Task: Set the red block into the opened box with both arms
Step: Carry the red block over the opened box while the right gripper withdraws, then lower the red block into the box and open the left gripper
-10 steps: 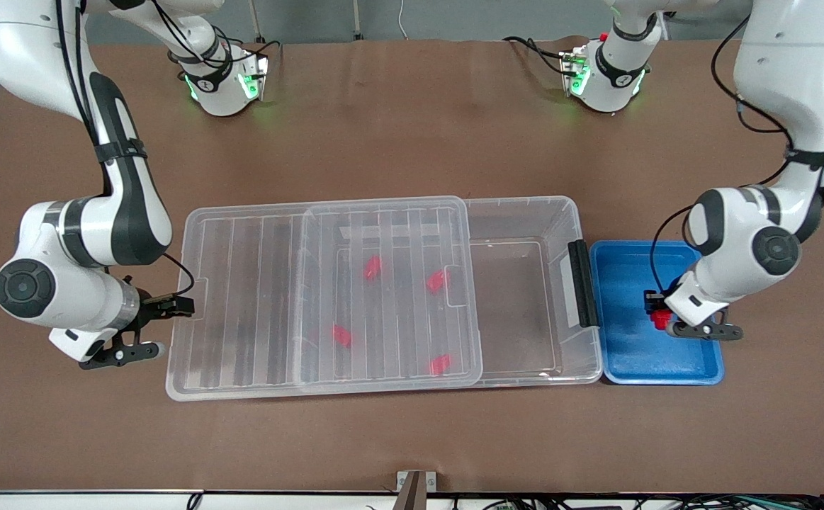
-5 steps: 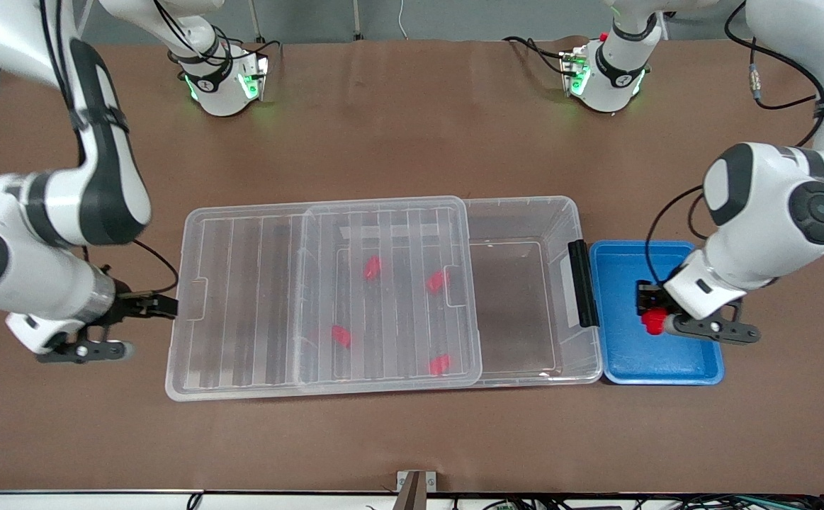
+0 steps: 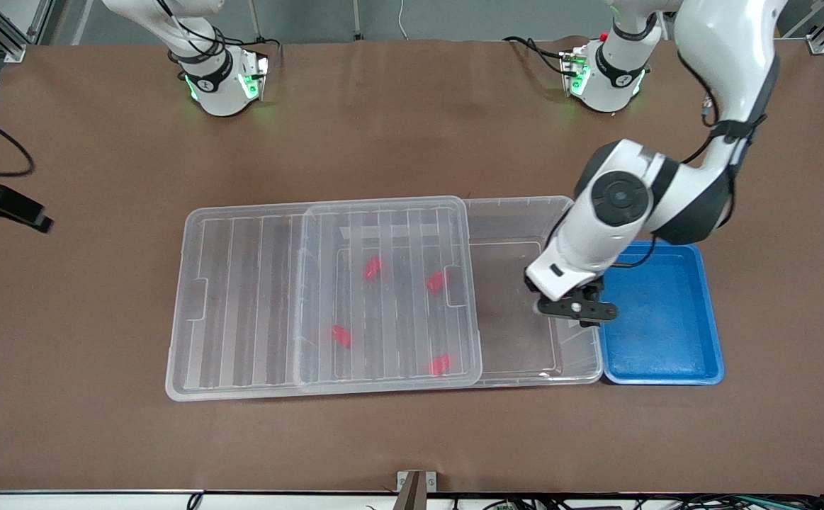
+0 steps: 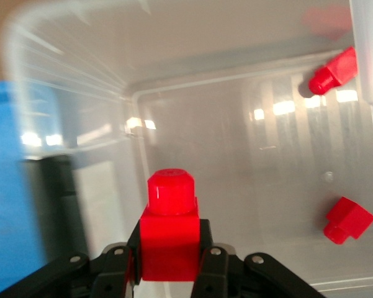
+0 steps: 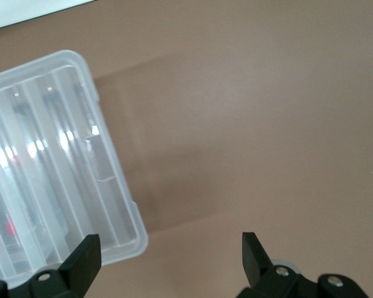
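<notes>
Transport step in hand: the block (image 4: 169,226) is gripped in the left pincer (image 3: 573,309) over the box (image 3: 518,212)'s uncovered end. Next, release is called for. The right pincer (image 5: 167,261) is held open, waiting over the desk (image 5: 248,112) beside the lid (image 5: 56,167).

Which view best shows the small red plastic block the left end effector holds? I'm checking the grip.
The left wrist view: the small red plastic block sits clamped in the left end effector. The front view hides it under the arm; the right wrist view misses it.

White jointed arms (image 3: 667,191), black bands, black cables; green-lit bases (image 3: 224,81); black pincer (image 3: 576,309), silver screws.
</notes>
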`<state>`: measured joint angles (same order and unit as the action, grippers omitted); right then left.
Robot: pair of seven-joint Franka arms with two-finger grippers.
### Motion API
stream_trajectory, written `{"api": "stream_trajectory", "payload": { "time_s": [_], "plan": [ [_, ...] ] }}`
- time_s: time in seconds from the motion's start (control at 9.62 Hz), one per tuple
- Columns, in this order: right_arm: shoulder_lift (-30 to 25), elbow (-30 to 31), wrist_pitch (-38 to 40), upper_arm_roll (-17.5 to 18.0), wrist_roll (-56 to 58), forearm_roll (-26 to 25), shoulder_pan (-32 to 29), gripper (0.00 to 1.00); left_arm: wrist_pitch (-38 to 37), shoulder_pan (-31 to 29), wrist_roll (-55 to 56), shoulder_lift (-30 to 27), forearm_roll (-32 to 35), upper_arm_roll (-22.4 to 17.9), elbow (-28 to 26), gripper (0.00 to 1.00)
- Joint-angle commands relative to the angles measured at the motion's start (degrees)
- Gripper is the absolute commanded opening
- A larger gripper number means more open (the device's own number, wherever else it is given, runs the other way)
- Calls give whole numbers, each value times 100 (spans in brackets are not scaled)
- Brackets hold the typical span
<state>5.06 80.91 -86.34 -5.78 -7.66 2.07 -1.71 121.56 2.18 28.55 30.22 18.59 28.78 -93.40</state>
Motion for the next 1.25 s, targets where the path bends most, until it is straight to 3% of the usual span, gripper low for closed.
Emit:
{"api": "stream_trajectory", "payload": {
  "time_s": [0.0,0.52,0.83,1.14],
  "plan": [
    [-347,495,21,-186,273,100,-32,100,357,-77,-60,929,145,119,269,0],
    [-356,461,29,-160,623,-66,12,100,588,-25,456,1696,390,110,269,0],
    [-347,452,21,-160,687,-111,21,100,597,37,1028,1855,987,110,304,0],
    [-347,452,21,-160,687,-111,12,100,606,81,1442,2004,927,128,515,8]
  ]
}}
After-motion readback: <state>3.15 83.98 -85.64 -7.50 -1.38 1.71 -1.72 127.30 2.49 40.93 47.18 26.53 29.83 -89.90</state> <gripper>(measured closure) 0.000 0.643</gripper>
